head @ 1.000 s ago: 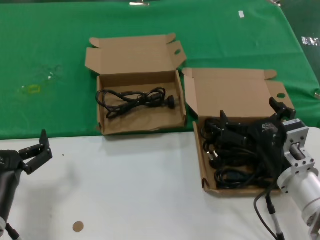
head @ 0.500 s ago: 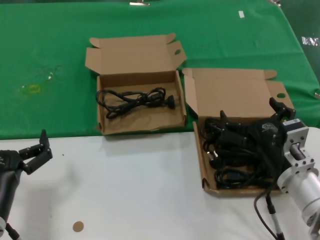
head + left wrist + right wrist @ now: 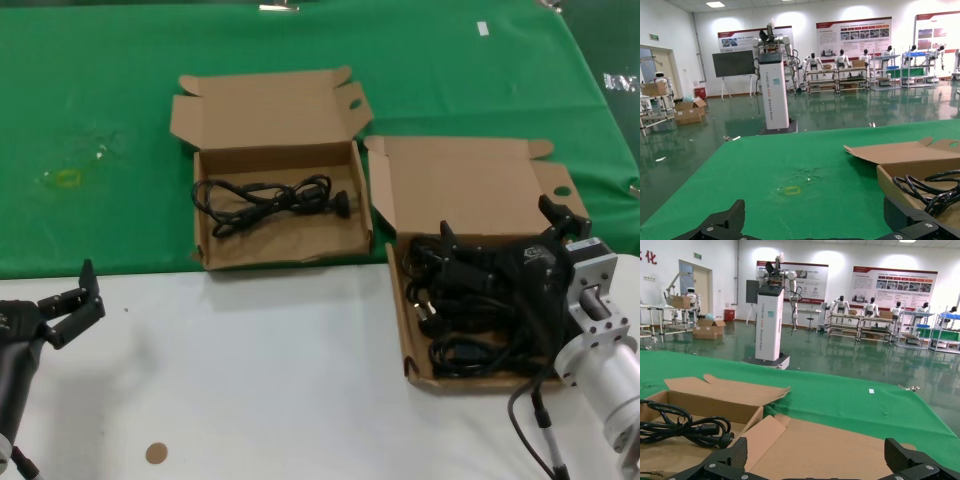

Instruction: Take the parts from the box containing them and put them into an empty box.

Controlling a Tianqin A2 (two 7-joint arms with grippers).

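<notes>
Now a cord is to be picked.
Right gripper [image 3: 505,245], spread over the cords [image 3: 465,310] in the long box [image 3: 398,300], should be lowered onto one bundle only; left gripper [image 3: 70,300] is parked, spread.

A green cloth [image 3: 120,150] covers the far part of the bench; the near part is bare white bench [image 3: 280,380]. A yellowish stain [image 3: 66,178] marks the cloth toward the left. A small round brown disc [image 3: 156,453] lies on the white surface near the front edge. A white tag [image 3: 483,29] lies on the cloth at the far right. Beyond the bench, a white pillar-shaped machine [image 3: 774,90] stands on the hall floor.
</notes>
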